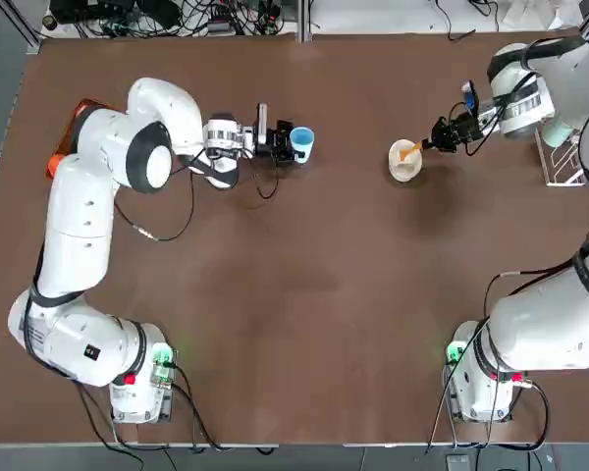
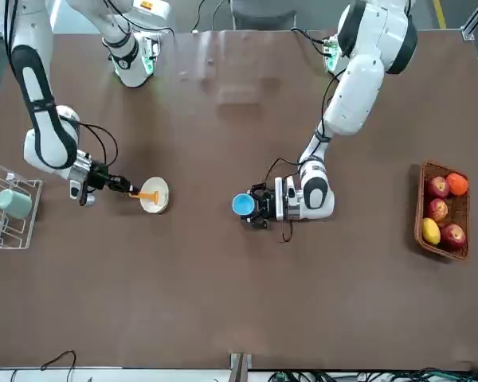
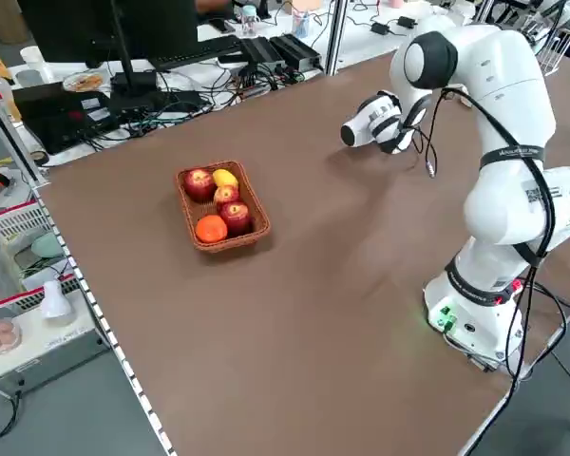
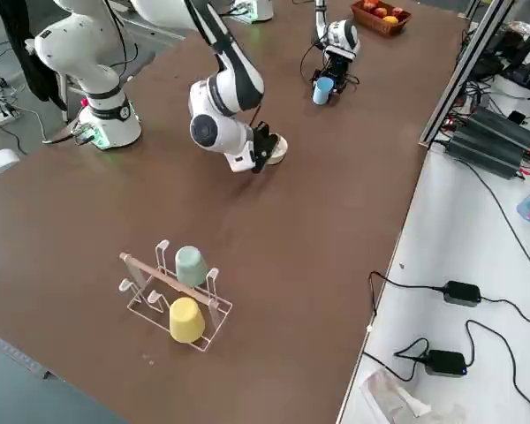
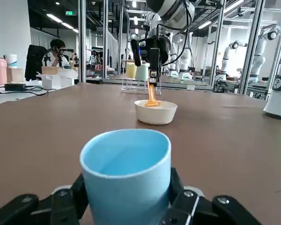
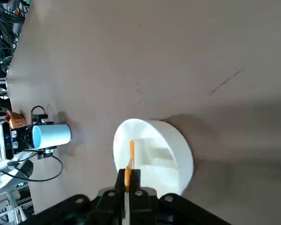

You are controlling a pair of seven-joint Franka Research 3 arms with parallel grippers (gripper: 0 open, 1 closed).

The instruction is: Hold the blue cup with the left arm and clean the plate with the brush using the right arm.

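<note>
The blue cup (image 1: 302, 143) (image 2: 242, 205) (image 5: 125, 176) stands upright on the table left of centre, and my left gripper (image 1: 287, 143) (image 2: 258, 206) is shut on it from the side. About three cup widths apart to the right sits the cream plate (image 1: 404, 161) (image 2: 154, 195) (image 6: 152, 157). My right gripper (image 1: 442, 134) (image 2: 119, 186) is shut on the orange handle of the brush (image 1: 411, 150) (image 2: 146, 195) (image 6: 129, 157), whose head reaches down into the plate; the bristles are hard to make out.
A wire rack (image 2: 8, 213) (image 4: 175, 296) with a pale teal cup and a yellow cup stands at the table's right edge. A basket of fruit (image 2: 442, 208) (image 3: 221, 204) sits at the far left edge. Open brown tabletop lies in front of both arms.
</note>
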